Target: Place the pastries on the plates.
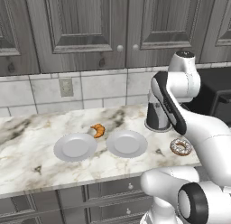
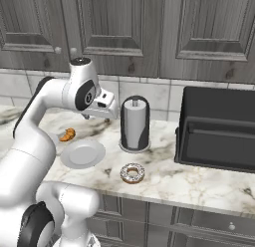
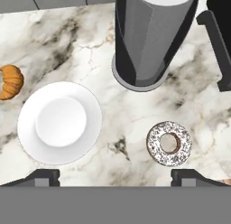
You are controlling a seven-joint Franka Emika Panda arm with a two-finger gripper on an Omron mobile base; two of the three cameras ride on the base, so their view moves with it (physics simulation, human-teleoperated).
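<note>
Progress so far: none visible, both pastries lying on the bare marble counter (image 1: 27, 160) and both plates without anything on them.

Going from left to right in the left base view: first the left plate (image 1: 75, 147), light grey, shallow. Just behind its right edge, near the gap between the two plates, the croissant (image 1: 98, 130), orange-brown and curved, seemingly on the counter and not on a rim. Then the right plate (image 1: 127, 143), close beside the first one but apart from it. Further right, behind, a grey paper towel holder (image 2: 135, 124), standing upright. In front of it and to the right, near the counter edge, the donut (image 1: 181, 147), with white icing and sprinkles, lying flat, well apart from both plates. At the far right a dark appliance (image 2: 219, 129) against the wall.

End effector (image 3: 115, 174) held high above the counter, looking down, fingers (image 3: 45, 175) spread wide with nothing between them. In the hand view, donut a little right of centre, right plate to the left, croissant at the far left edge.

Left to do, by judgement: everything. Pick one pastry, put on one plate, then the same for the other. Donut seems the nearer target now.
</note>
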